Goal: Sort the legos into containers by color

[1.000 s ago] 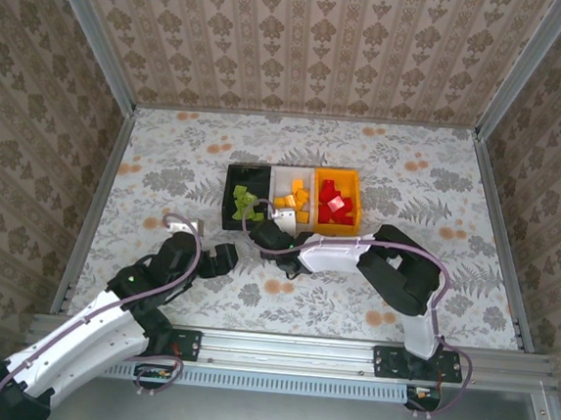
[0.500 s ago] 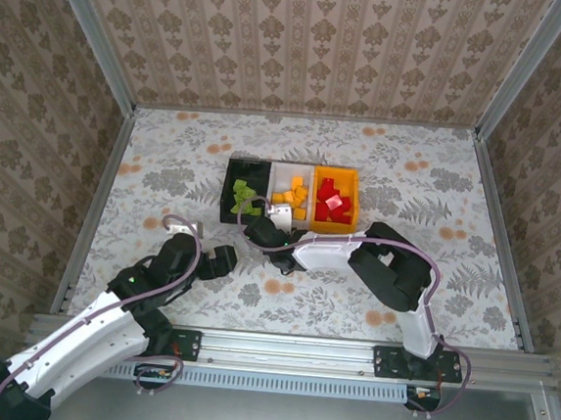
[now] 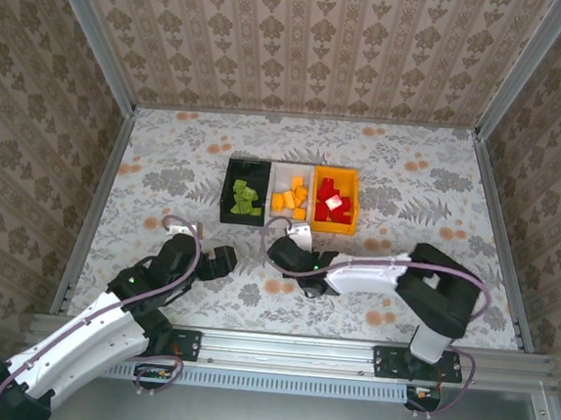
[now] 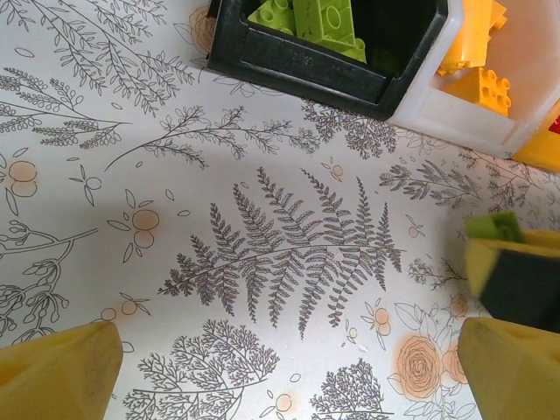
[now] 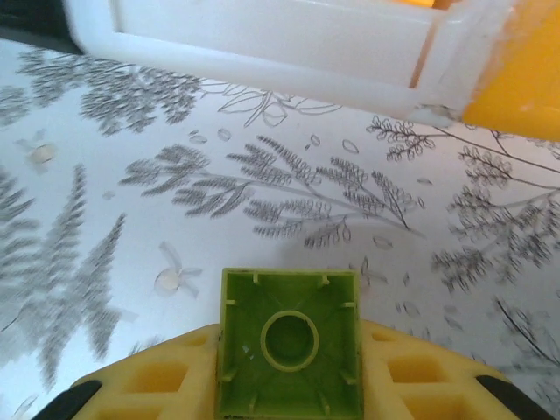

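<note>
My right gripper (image 5: pixel 293 378) is shut on a lime green lego (image 5: pixel 290 337), its hollow underside facing the wrist camera, low over the table just in front of the white bin (image 5: pixel 262 39). From above, that gripper (image 3: pixel 284 251) sits a little short of the row of containers: black bin (image 3: pixel 230 204) with green legos (image 3: pixel 245 197), white bin (image 3: pixel 285 182) with orange legos (image 3: pixel 291 199), orange bin (image 3: pixel 351 201) with red legos (image 3: pixel 329 197). My left gripper (image 3: pixel 221 261) hangs open and empty above the table, its yellow fingers (image 4: pixel 54 372) wide apart.
The left wrist view takes in the black bin (image 4: pixel 289 66), the white bin (image 4: pixel 455 114) and the right gripper's held green lego (image 4: pixel 495 227). Flower-patterned tabletop (image 3: pixel 166 175) spreads round the bins. Papered walls and metal rails (image 3: pixel 99 204) close the table in.
My right gripper has drawn back from the black bin's front edge, toward the near right, and its elbow has swung out to the right. The left arm has stayed put.
</note>
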`<state>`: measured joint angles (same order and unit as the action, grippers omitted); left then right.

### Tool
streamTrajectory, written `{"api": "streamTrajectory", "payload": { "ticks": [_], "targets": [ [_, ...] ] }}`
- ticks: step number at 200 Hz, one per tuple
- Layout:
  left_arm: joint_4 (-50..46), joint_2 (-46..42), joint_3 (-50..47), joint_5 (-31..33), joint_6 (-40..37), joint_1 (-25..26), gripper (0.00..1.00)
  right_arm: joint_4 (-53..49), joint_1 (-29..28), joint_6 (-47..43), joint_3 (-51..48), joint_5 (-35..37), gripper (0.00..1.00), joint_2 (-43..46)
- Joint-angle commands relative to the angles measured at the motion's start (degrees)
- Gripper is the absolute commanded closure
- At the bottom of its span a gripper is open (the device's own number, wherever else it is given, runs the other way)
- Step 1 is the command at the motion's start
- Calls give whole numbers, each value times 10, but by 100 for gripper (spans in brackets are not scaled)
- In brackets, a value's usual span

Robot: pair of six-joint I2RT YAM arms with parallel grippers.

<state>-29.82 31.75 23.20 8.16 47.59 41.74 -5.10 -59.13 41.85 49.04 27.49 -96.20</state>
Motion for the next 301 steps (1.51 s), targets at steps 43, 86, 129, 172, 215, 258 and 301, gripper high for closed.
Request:
{"api": "streamTrajectory", "payload": {
  "ticks": [43, 86, 129, 172, 215, 258, 301],
  "targets": [
    [3, -8, -18, 3, 10, -8, 0, -35, 12, -115, 148, -77, 68, 35],
    [-17, -9, -4, 2, 13, -9, 0, -67, 65, -130, 351, -118, 67, -129],
    [-23, -24, -4, 0, 25, -8, 0, -143, 102, -100, 522, -98, 67, -269],
    [-47, -34, 13, 7, 23, -9, 0, -219, 125, -67, 623, -95, 66, -337],
    [-58, -41, 34, 15, 15, -9, 0, -237, 127, -63, 646, -91, 48, -349],
    [-68, -34, 72, 25, -8, -10, 0, -184, 118, -87, 608, -84, 17, -271],
    [-67, -7, 147, 62, -71, -11, 0, -58, 105, -90, 411, -64, 12, -91]
  ]
}}
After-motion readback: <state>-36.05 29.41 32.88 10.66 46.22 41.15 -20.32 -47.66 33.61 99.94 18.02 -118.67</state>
